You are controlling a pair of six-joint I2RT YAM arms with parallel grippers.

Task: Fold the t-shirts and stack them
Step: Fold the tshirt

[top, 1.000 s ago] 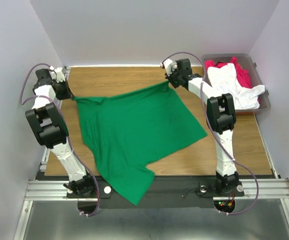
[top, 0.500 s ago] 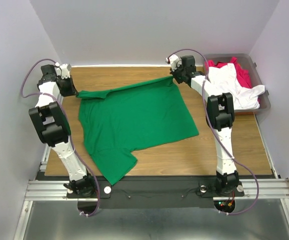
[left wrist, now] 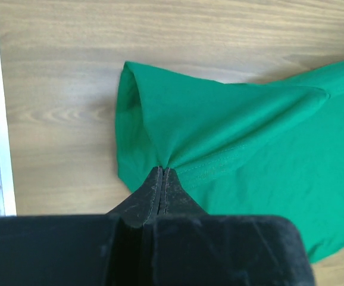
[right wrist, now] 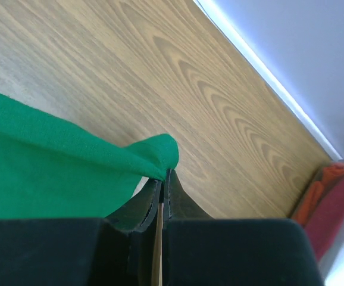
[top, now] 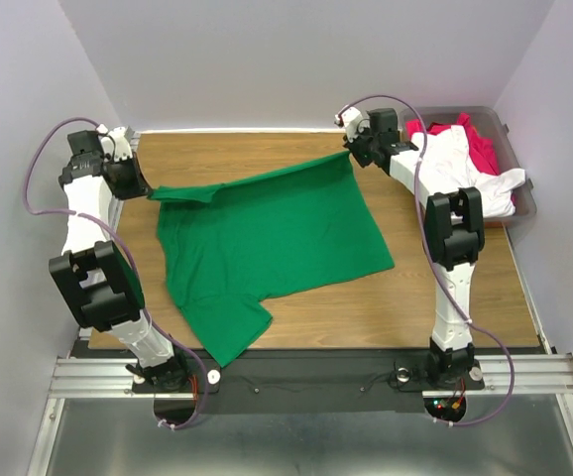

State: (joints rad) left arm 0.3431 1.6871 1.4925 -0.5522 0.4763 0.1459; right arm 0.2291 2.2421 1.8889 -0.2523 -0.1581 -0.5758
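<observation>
Pale walls close in a wooden tabletop [top: 465,288] that fills the middle of the overhead view. Across it lies the green t-shirt [top: 267,238], spread mostly flat, with one sleeve reaching toward the lower edge of the frame near the arm bases. Its far edge is lifted off the wood at two corners. The left pincer [top: 146,190], at the upper left, is clenched on a bunched corner of cloth. The right pincer [top: 349,155], upper centre-right, is clenched on the opposite corner. Both wrist views show the jaws pressed together with green fabric nipped at the tips. Held apart like this, the two grips pull that edge taut, which I judge is meant to draw the shirt flat and square before a fold. At the upper right, a grey bin [top: 452,112] holds the white t-shirt [top: 460,169] and the red t-shirt [top: 482,149], not yet folded.
</observation>
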